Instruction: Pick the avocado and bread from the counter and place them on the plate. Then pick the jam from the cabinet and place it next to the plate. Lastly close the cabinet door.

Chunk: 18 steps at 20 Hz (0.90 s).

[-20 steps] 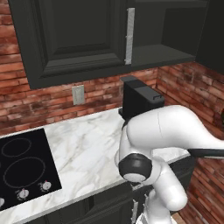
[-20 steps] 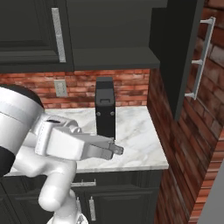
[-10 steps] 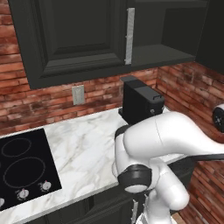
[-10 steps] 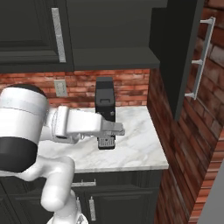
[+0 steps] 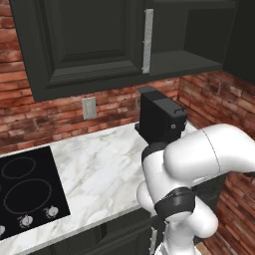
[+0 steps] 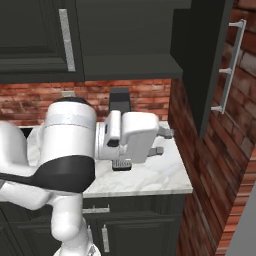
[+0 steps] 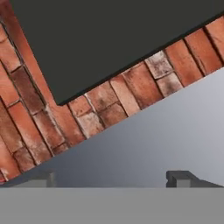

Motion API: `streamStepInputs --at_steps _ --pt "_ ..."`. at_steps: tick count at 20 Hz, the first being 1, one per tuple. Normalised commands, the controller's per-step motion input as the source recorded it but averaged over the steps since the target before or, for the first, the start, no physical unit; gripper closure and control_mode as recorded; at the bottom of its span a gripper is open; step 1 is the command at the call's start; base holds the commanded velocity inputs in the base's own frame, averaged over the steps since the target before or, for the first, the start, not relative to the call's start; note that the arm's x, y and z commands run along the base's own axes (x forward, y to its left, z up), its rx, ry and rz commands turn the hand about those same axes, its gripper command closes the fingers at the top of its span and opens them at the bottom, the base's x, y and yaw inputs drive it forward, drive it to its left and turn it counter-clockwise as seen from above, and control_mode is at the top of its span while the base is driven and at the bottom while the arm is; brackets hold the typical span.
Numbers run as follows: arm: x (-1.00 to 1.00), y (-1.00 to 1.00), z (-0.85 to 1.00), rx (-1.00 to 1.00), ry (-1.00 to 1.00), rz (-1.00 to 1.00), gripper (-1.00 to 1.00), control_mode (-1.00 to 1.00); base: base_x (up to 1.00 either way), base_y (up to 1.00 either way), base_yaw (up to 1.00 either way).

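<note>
Rendered frames, evenly and softly lit, no hard light source discernible. The white-grey veined marble counter (image 5: 99,164) reads bright; the dark charcoal panelled wall cabinet (image 5: 89,45) stays dim, its panel detail faint. No clear shadow lies under the cabinet on the red brick wall (image 6: 150,95). No glare. Hand view slightly soft, brick edges blurred.

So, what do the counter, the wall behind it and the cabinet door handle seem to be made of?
The counter looks like polished marble: white-grey with darker veins. The wall looks like rough red-brown brick with dark mortar joints between the courses. The cabinet door handle seems to be brushed metal, a pale silver bar, though painted plastic cannot be ruled out in a rendered scene.
</note>
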Motion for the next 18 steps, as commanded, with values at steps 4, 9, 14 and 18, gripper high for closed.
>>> streamStepInputs --at_steps 4,9,14,18 --pt "-0.02 0.00 0.70 0.49 0.24 0.42 -1.00 -1.00 0.00 0.00 0.00" --pt "-0.20 -0.02 0.70 0.54 0.16 0.42 -1.00 -1.00 0.00 0.00 0.00" --pt "-0.30 -0.04 0.77 0.52 0.10 0.41 -1.00 -1.00 0.00 0.00 0.00" --pt "-0.35 -0.01 0.91 0.48 0.07 0.38 -1.00 -1.00 0.00 0.00 0.00"
